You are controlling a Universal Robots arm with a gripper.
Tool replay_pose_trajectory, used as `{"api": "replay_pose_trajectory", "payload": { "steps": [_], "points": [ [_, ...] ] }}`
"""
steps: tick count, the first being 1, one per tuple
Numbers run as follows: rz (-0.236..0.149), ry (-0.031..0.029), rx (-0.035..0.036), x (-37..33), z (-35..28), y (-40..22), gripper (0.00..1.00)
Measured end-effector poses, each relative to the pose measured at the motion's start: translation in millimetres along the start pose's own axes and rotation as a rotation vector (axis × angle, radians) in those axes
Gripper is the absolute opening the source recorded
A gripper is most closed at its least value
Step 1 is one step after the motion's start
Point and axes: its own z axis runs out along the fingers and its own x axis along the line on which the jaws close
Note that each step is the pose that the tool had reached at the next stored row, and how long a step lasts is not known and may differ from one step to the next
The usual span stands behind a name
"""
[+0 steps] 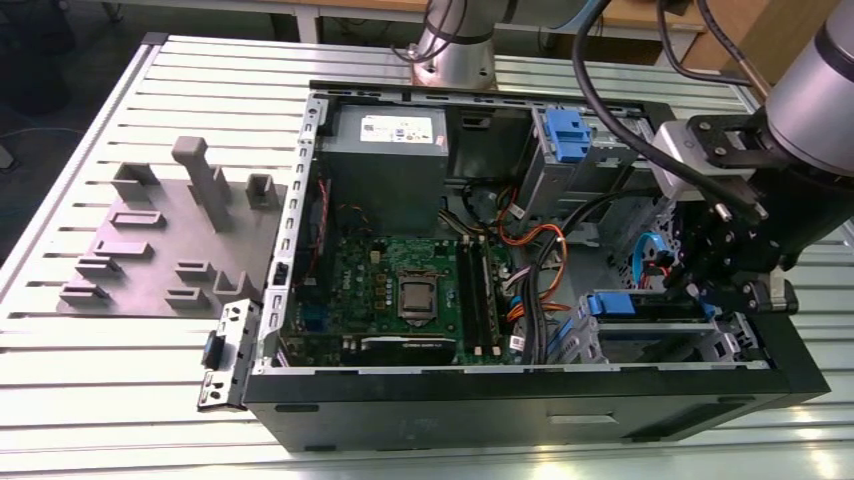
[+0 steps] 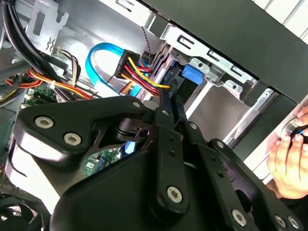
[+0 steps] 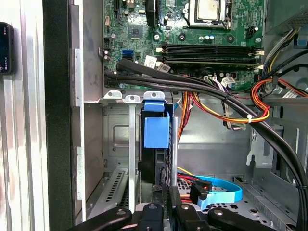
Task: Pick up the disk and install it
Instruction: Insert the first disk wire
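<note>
Seating disk [image 3: 156, 132] (claw [image 1: 721, 290] adjacent)

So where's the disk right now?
The disk sits in the drive bay at the near corner of the computer case, on the exterior view's right, with the gripper right at its end, beside the blue cable.

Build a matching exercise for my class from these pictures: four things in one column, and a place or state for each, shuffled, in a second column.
Things
1. disk
2. other drive carrier
3. grey slotted holder
4. end effector

Places or states
A. on the table, outside the computer case, at the exterior view's left
B. in a bay at the case's far end, beside the power supply
C. inside the case, right beside the disk
D. in the drive cage at the case's near corner, blue tab showing

Pairs: 1-D, 2-B, 3-A, 4-C
</note>
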Motion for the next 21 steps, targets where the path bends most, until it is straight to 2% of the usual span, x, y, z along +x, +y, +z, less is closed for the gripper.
{"api": "replay_pose_trajectory", "payload": {
  "steps": [7,13,21],
  "points": [
    [0.000,0.0002,0.0014,0.1,0.5,0.3,0.16],
    [0.000,0.0001,0.0058,0.0,-1.4,0.6,0.16],
    [0.000,0.0006,0.0124,0.1,-0.3,2.4,0.16]
  ]
}}
